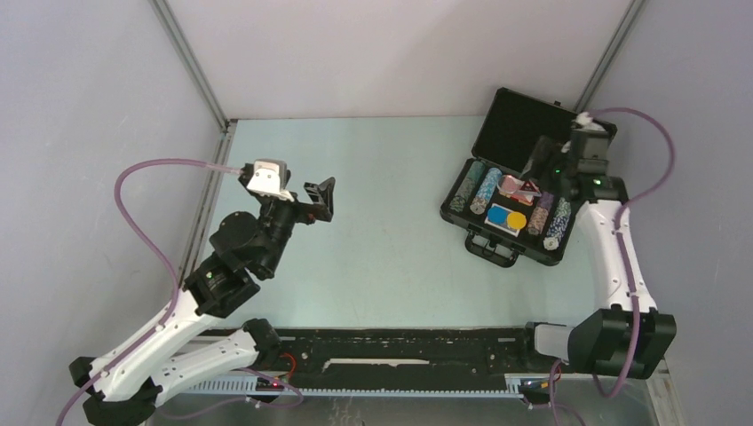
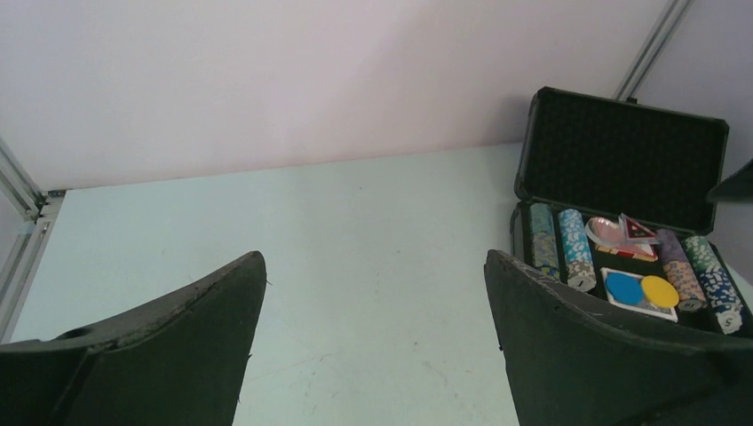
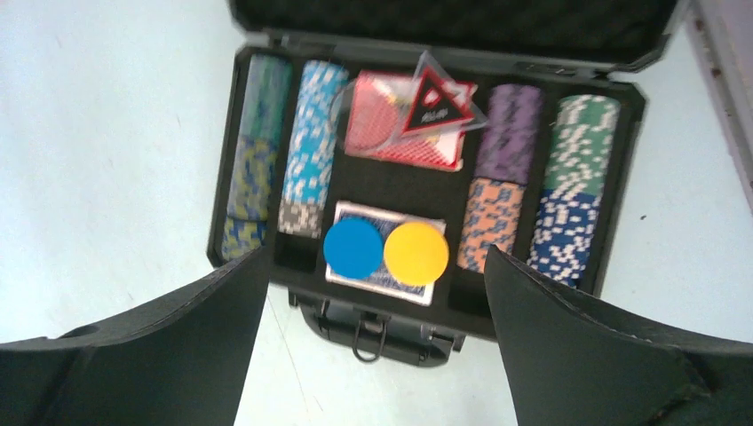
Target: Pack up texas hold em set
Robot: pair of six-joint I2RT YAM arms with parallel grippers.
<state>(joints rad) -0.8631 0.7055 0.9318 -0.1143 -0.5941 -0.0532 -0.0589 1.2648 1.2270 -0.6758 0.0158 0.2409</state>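
**Open Poker Case Sitting at the Far Right, Both Claws Spread**

The left claw (image 1: 321, 200) is hovering over the left part of the pale bench (image 1: 391, 257), well apart from the set. Its fingers are standing wide apart and gripping nothing.

Further right, the right claw (image 3: 377, 253) is hanging above the black briefcase (image 3: 293, 266), which is lying open near the bench's far right corner. This claw's fingers are also spread wide, with nothing between them.

The case's handle (image 3: 360, 342) is pointing toward the near side. Just behind it, the blue deck (image 3: 382, 217) is lying in the near middle compartment, with a blue disc (image 3: 353, 249) and a yellow disc (image 3: 416, 253) resting side by side on top. Rows of striped poker chips (image 3: 311, 146) are filling the long slots, two on the left and two on the right.

Further back, the red deck (image 3: 382, 133) is sitting in the far middle compartment, with the red triangle (image 3: 435, 105) lying tilted on its right end. The foam-lined lid (image 1: 515, 124) is standing raised at the far side.
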